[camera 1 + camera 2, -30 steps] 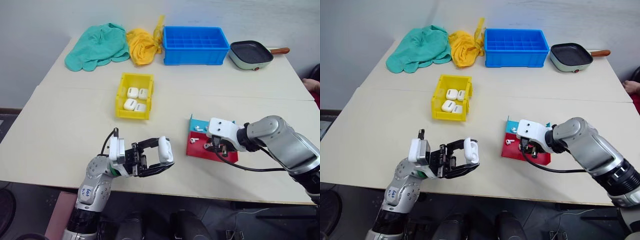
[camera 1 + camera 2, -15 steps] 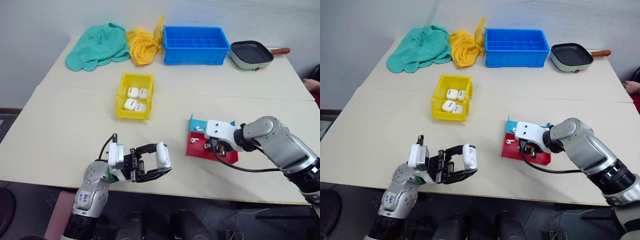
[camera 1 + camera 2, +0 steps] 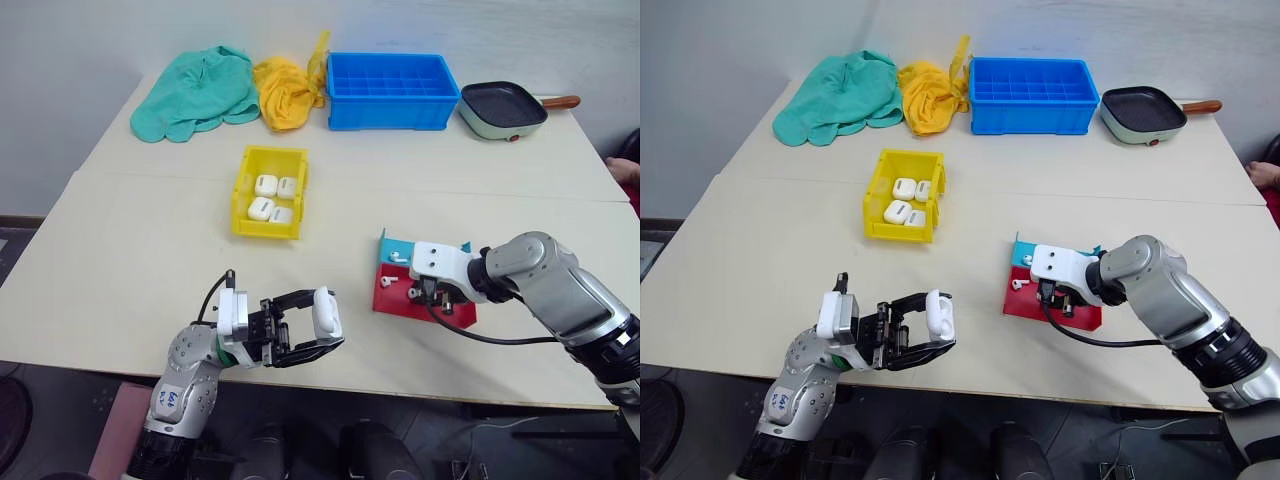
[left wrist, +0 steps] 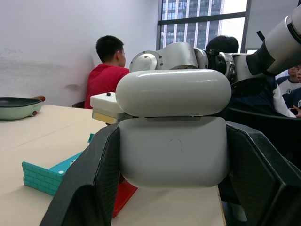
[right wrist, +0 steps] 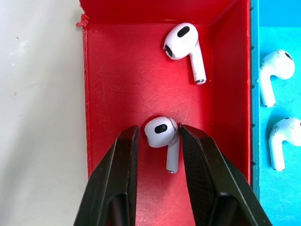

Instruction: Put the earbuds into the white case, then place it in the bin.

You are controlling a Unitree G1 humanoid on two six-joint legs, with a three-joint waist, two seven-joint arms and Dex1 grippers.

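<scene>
Left gripper (image 3: 322,332) above beige table (image 3: 130,260)

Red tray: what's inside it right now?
Two earbuds lie in the red tray; the right gripper has closed on one. The fingers hide part of the floor.

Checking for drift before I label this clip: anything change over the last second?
Barely. The left hand, shut on the white case, sank slightly toward the table's near edge, case lid ajar. The right hand stayed low over the red tray, its fingers closed around one earbud. The yellow bin, its four cases, the blue crate, cloths and pan did not move.
</scene>
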